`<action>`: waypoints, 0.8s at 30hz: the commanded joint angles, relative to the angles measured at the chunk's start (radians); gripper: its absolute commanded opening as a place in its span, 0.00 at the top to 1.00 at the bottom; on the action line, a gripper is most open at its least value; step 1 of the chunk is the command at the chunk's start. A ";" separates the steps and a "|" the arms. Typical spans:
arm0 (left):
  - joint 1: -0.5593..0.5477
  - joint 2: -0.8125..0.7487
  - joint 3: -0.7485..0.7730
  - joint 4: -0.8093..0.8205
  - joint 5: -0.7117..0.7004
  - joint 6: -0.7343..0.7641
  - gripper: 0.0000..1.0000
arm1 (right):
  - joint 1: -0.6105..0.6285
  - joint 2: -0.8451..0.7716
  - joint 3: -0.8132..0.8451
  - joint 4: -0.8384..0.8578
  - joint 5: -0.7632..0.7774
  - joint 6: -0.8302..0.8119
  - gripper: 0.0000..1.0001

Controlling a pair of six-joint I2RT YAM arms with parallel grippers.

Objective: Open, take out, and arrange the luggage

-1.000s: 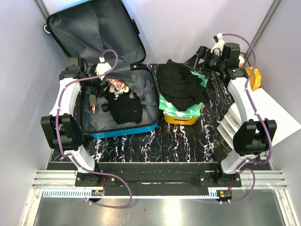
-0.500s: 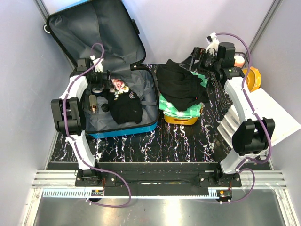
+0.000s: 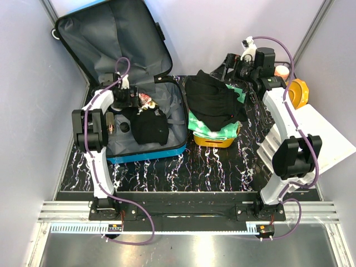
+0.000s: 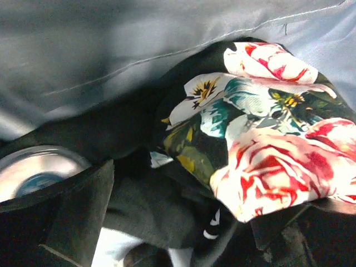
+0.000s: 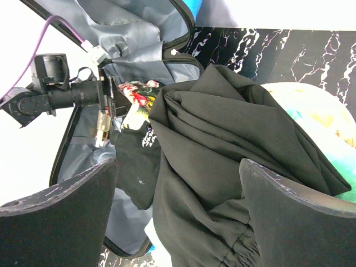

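Note:
The luggage [image 3: 150,153], a blue suitcase, lies open at the left with its grey-lined lid [image 3: 111,39] leaning on the back wall. Inside it lie a floral cloth [image 3: 146,100] [image 4: 261,144] and a black printed garment [image 3: 149,127]. My left gripper [image 3: 137,99] [image 4: 183,217] is open and low inside the case, right in front of the floral cloth, with nothing held. My right gripper [image 3: 231,64] [image 5: 178,217] hangs open at the back, above a black garment [image 3: 214,100] [image 5: 222,167] piled on the basket [image 3: 214,140].
A green patterned cloth [image 3: 208,127] lies under the black garment in the basket. A metal can [image 4: 33,167] sits in the case by my left finger. An orange object [image 3: 300,92] and a white rack [image 3: 322,133] stand at the right wall.
My left arm has moved down and a little right inside the case, bringing its gripper close to the floral cloth, jaws slightly wider. The right gripper has drifted a little left.

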 commanded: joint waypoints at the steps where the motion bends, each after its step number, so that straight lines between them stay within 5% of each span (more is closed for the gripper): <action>1: -0.031 0.060 0.042 -0.014 0.010 0.004 0.01 | 0.015 0.010 0.064 0.027 0.009 -0.014 0.00; 9: -0.033 0.151 0.140 -0.103 -0.042 0.013 0.01 | 0.015 0.007 0.064 0.021 0.024 -0.008 0.00; 12: -0.034 0.194 0.202 -0.139 0.025 -0.032 0.22 | 0.017 0.014 0.075 0.020 0.023 -0.009 0.00; 13: -0.037 0.201 0.219 -0.148 0.061 -0.021 0.40 | 0.018 0.015 0.079 0.018 0.015 -0.015 0.00; 16: -0.042 0.181 0.232 -0.136 0.133 0.002 0.66 | 0.024 0.020 0.085 0.020 -0.005 -0.024 0.01; 20: -0.041 0.028 0.166 -0.064 0.240 0.129 0.96 | 0.038 0.020 0.086 0.023 -0.035 -0.057 0.00; 24: -0.042 -0.167 0.048 0.031 0.355 0.270 1.00 | 0.059 0.017 0.078 0.046 -0.083 -0.106 0.00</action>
